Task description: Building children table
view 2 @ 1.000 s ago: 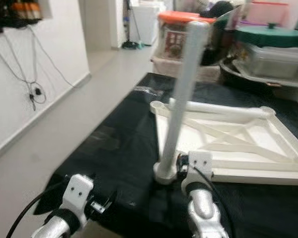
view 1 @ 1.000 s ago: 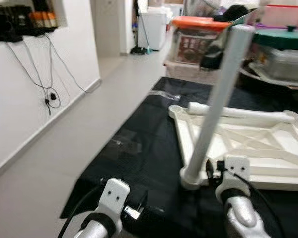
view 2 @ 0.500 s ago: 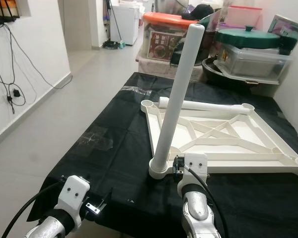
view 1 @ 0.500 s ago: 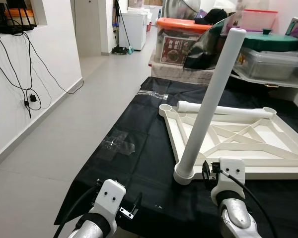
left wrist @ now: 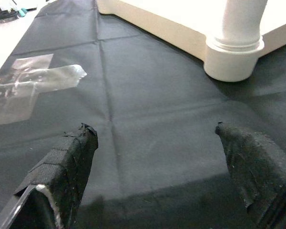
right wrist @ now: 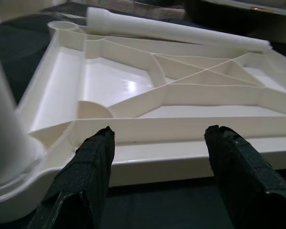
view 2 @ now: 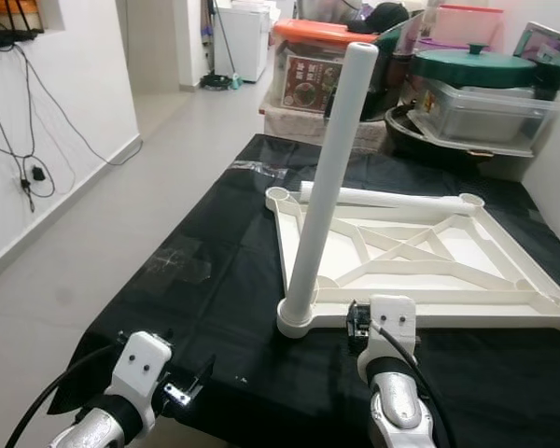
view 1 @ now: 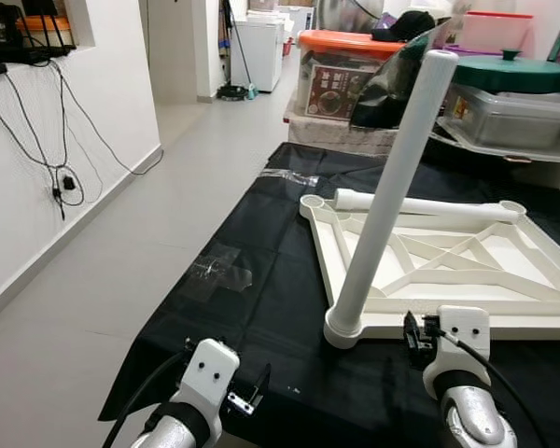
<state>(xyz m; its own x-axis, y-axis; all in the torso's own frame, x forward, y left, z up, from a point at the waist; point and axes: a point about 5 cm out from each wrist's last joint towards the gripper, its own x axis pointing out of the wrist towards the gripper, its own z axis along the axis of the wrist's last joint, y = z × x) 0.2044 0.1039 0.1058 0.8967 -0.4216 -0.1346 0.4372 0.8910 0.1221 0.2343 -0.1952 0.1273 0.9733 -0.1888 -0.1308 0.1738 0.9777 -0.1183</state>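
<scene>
A white children's tabletop (view 1: 504,325) lies upside down on a black cloth (view 1: 261,308). One white leg (view 1: 387,196) stands upright in its near left corner socket. A second white leg (view 1: 420,205) lies loose along the tabletop's far edge. My right gripper (right wrist: 157,138) is open, low over the cloth, facing the tabletop's near rim just right of the upright leg's base (right wrist: 9,162). My left gripper (left wrist: 155,138) is open above bare cloth, short of the leg's base (left wrist: 231,62) and to its left. Neither gripper holds anything.
A taped patch (view 1: 222,273) sits on the cloth at the left. Behind the cloth are stacked plastic boxes with an orange lid (view 1: 355,42) and a green-lidded pot (view 1: 523,75). Grey floor and a white wall with hanging cables (view 1: 61,177) lie to the left.
The camera has steadied and shifted a little. My right gripper has slid to the right along the tabletop's near rim, away from the leg's base. The left gripper keeps its place.
</scene>
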